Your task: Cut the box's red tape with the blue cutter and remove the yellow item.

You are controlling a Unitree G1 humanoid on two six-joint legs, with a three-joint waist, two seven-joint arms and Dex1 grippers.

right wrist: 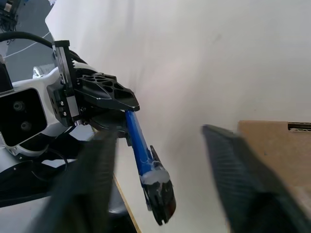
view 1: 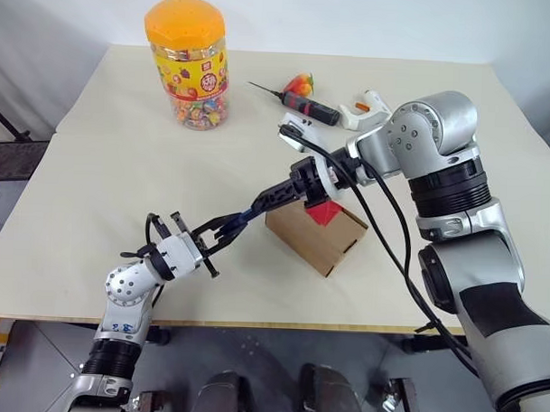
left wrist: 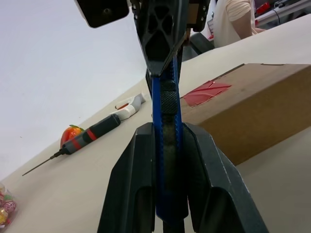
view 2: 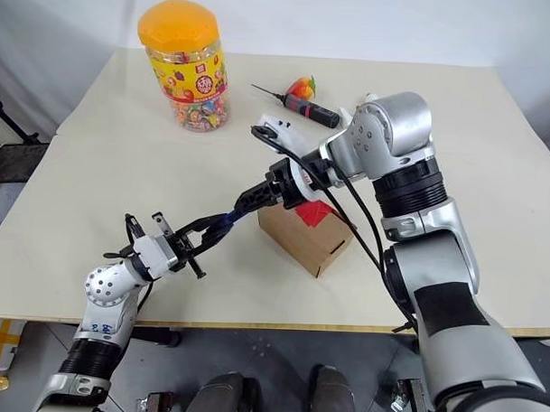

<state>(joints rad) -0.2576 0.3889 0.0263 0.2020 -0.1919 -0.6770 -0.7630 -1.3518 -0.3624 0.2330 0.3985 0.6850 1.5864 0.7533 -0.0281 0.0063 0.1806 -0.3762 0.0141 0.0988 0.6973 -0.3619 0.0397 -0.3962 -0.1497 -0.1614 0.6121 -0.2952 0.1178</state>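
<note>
The box (view 1: 321,237), a small brown carton, lies on the table right of centre. The red tape (view 1: 324,212) is stuck on its top. The blue cutter (view 1: 241,219) hangs in the air just left of the box, slanting up toward it. My left gripper (view 1: 218,240) is shut on the cutter's lower end, with a black finger (left wrist: 131,184) on each side of the blue cutter (left wrist: 167,145). My right gripper (view 1: 264,204) reaches down at the cutter's upper end. In the right wrist view its fingers (right wrist: 92,174) stand apart on either side of the cutter (right wrist: 141,150). The yellow item is off the table, beyond its near left edge.
At the back left of the table (view 1: 95,191) stands a tall orange-lidded candy jar (view 1: 186,60). Behind the box lie a black-and-red needle-tipped tool (view 1: 306,105), a small orange-red toy fruit (view 1: 300,83) and a white tool (view 1: 364,110). A person's arm (left wrist: 238,14) shows beyond the table.
</note>
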